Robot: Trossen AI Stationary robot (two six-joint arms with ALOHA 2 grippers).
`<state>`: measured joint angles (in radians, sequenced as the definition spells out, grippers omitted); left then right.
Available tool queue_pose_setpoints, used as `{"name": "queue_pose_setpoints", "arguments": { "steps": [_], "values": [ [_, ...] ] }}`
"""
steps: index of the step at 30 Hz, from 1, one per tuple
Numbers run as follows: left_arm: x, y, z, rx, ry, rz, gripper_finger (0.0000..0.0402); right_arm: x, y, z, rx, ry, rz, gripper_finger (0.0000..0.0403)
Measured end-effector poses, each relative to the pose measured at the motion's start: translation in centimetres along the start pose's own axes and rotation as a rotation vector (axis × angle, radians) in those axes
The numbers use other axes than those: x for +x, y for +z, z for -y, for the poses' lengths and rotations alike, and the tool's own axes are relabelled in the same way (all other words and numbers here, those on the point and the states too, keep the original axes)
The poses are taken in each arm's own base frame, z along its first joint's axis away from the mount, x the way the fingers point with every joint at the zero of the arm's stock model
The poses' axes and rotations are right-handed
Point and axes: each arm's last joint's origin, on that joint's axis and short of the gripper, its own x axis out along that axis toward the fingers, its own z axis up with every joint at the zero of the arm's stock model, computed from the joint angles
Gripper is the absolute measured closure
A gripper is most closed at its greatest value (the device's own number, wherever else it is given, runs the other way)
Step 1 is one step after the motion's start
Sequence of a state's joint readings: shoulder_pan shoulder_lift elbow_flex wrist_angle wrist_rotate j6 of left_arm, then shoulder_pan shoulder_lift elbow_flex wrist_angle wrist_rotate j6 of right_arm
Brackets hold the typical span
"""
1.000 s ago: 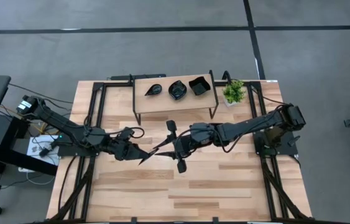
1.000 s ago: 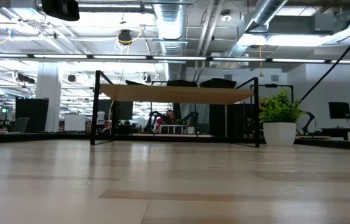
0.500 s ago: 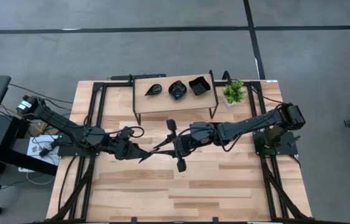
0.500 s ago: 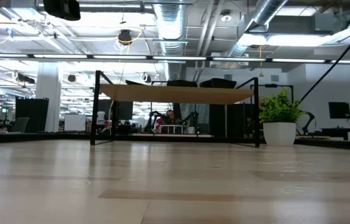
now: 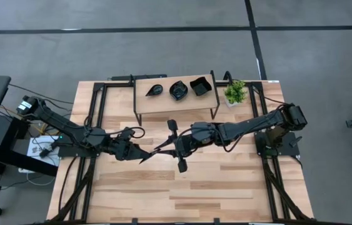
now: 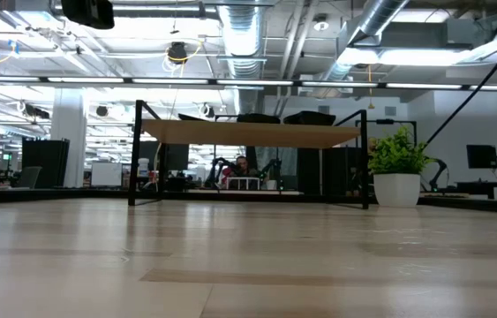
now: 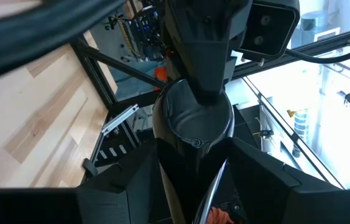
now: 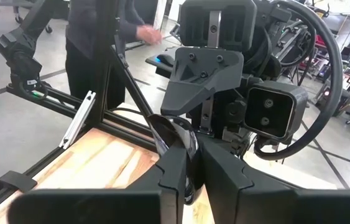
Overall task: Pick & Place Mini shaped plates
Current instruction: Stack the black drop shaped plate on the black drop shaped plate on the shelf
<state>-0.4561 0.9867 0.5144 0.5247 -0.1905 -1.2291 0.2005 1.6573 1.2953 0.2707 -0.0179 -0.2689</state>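
— What's the right claw [image 8: 190, 155] doing?

— Its fingers are pinched together on the thin rim of a small black plate [image 7: 193, 121]. The left claw [image 7: 193, 168] grips the same plate across its width, so both hold it, in the air over the middle of the table [image 5: 226, 181].

— Tricky thing to hold?

— Light and stiff, I'd say, but glossy (so probably slippery) and likely to chip if dropped. The rim is the sensible place to grip — squarely, not at a corner.

— Other plates?

— Three more plates [image 5: 178, 90] sit on the raised shelf [image 5: 163, 103] at the far edge.
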Motion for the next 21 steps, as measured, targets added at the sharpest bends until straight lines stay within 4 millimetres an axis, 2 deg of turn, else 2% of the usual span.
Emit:
{"name": "queue_pose_setpoints", "arguments": {
  "steps": [9,21],
  "values": [
    [0.00,0.00,0.00,-0.002,-0.001,-0.001,0.0210,-0.01,0.02,0.05,-0.003,-0.004,0.002,0.0381],
    [0.00,0.03,0.11,-0.004,-0.011,0.002,0.0210,-0.02,0.03,0.04,-0.002,-0.002,0.002,0.0373]
  ]
}}
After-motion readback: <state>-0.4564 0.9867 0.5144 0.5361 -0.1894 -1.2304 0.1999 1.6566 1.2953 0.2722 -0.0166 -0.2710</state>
